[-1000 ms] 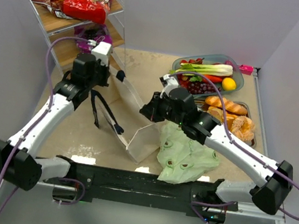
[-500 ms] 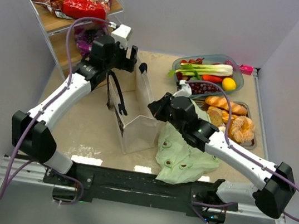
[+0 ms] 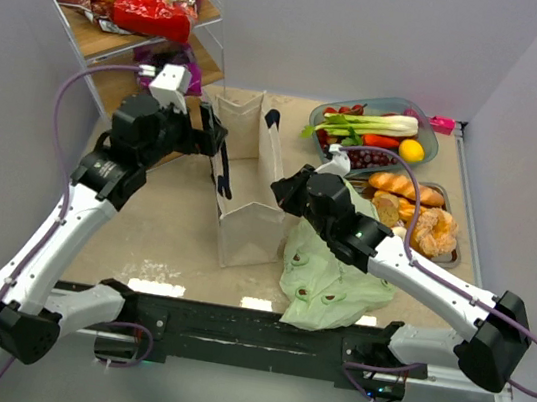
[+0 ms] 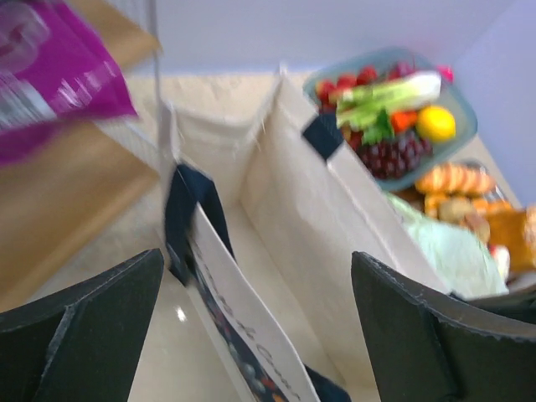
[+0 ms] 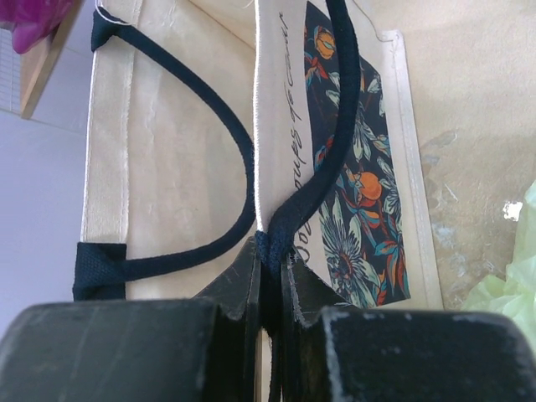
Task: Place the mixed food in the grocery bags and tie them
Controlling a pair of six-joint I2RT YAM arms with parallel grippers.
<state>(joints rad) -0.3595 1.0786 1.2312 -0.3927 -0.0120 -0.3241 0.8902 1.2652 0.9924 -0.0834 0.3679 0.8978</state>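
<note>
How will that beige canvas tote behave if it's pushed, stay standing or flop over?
Probably floppy: the canvas tote has creased walls, and the right gripper pinching its rim seems to prop it up. No food shows inside, so it is likely light and apt to slide or collapse on a push. Its black handle droops loosely.

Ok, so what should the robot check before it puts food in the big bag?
1. The canvas tote stands, mouth open: ok.
2. The right jaws grip the tote's rim and black handle: ok.
3. The left jaws are open and empty: ok.
4. The green avocado-print bag is opened up: not ok, it lies crumpled beside the tote.
5. Food in view: ok, lemon and grapes sit in their tray.
</note>
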